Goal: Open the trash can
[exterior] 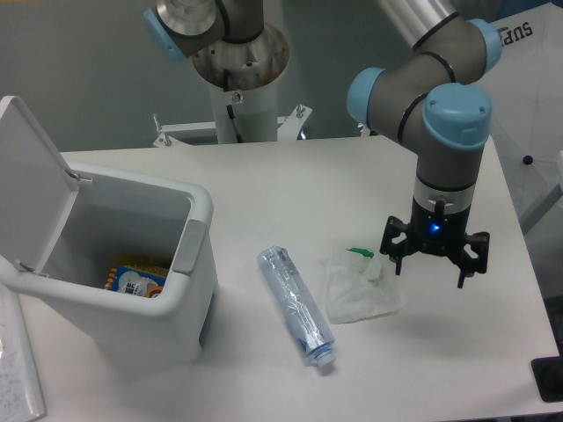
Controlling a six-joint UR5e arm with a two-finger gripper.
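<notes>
White plastic bin [132, 272] at 9 o'clock on the table [290, 176], biggest thing there. Lid [28, 180] swung up and back on its hinge, standing nearly upright along the far-left edge, mouth fully exposed. Grey latch tab [190, 244] on the front rim, toward 3 o'clock of the opening, touched by nothing. Inside, low on the floor, a yellow-and-blue packet [136, 280]; otherwise mostly bare walls.

Judging by that: task looks done. Lid open, nothing left to press or lift, as far as can be told. At most, arm clearance or a retreat remaining.

Outward from the bin: clear plastic bottle [296, 304] lying on its side near 6 o'clock of the table, cap end pointing toward the near edge, apart from the bin. Just beside it, toward 3 o'clock, a crumpled clear wrapper [362, 288] with a small green bit at its top, flat on the surface.

Farther toward 3 o'clock, gripper [433, 258] pointing down at a tilt, fingers spread wide, holding nothing, hanging beside the wrapper's right edge rather than over it; contact with the table not evident. Blue light lit on the wrist. Well apart from the bin. Paper sheet [19, 374] at the 7 o'clock corner, partly cut off.
</notes>
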